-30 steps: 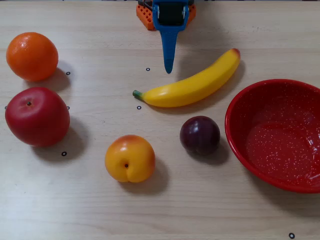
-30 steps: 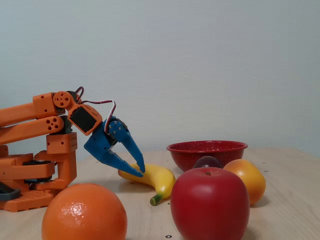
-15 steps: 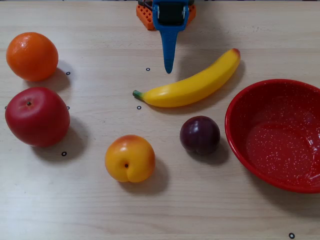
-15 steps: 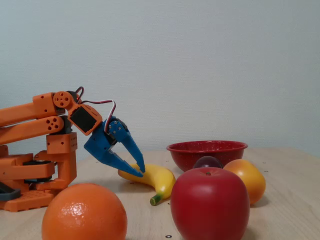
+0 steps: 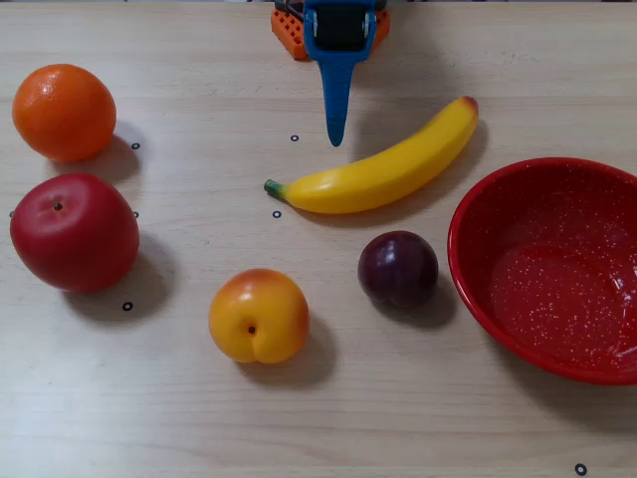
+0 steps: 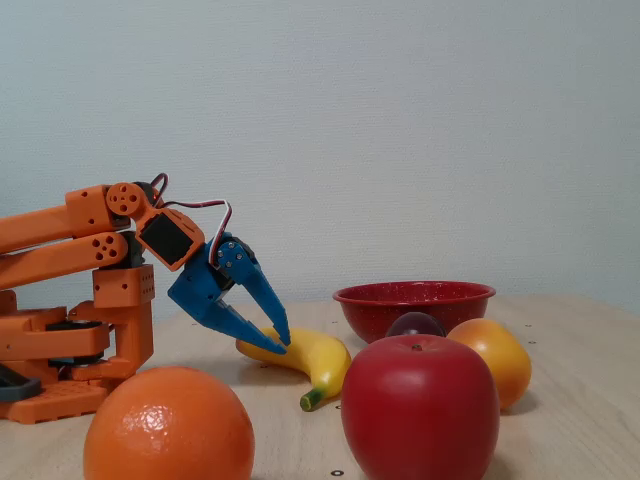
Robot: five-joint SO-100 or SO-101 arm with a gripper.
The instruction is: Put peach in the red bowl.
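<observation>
Your red bowl [image 5: 542, 269] fills the right edge of a fixed view looking down on the table, empty and well apart from everything you need to lift. The banana [image 5: 383, 169] stretches across the upper middle, its long axis slanting from lower left to upper right, right below the blue gripper [image 5: 336, 134] at top centre. The peach [image 5: 258, 316] sits in the lower middle, down and slightly left of the jaws, past the banana's stem end, with the plum [image 5: 398, 269] between it and the bowl. Being round, it offers no long axis to line up with. In a fixed view from table level, the gripper [image 6: 280, 343] shows its jaws parted and holding nothing, tips low beside the banana [image 6: 300, 358]. You will find no readable brands, labels or writing anywhere.
</observation>
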